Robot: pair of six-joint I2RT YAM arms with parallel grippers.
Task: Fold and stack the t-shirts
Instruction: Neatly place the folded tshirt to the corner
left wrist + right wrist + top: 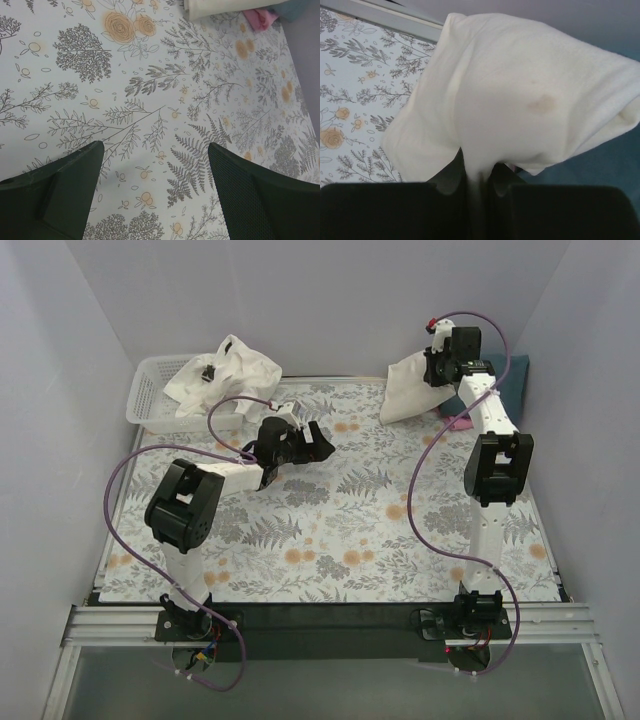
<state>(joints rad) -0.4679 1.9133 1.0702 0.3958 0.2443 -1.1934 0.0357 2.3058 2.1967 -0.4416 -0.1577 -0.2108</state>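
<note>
Nearest the overhead camera, the arm bases [192, 624] sit at the near edge of the table [330, 550]. From there your left gripper [312, 443] hovers over bare floral cloth left of centre, jaws spread wide and holding nothing. Your right gripper [437, 364] is up at the far right, clamped on a cream t-shirt [408, 392] that hangs from it, its lower edge at or near the table. More cream t-shirts [228, 368] are heaped over the white basket [148, 400] at the far left, and a teal t-shirt [517, 373] and a pink t-shirt [460, 423] lie just beside the hanging one. Through the left wrist camera you see only patterned cloth between the wide-set fingers [65, 195], with the three far-right shirts at the top right corner, well apart. Through the right wrist camera the cream t-shirt is pinched in a thin gather between the closed fingers [380, 210] and drapes away bunched, with a faint tan mark on it. You look to be carrying it already folded to the stack at the far right: move it right over the teal and pink t-shirts, lower it slowly onto them, and open the right gripper to release it there.
</note>
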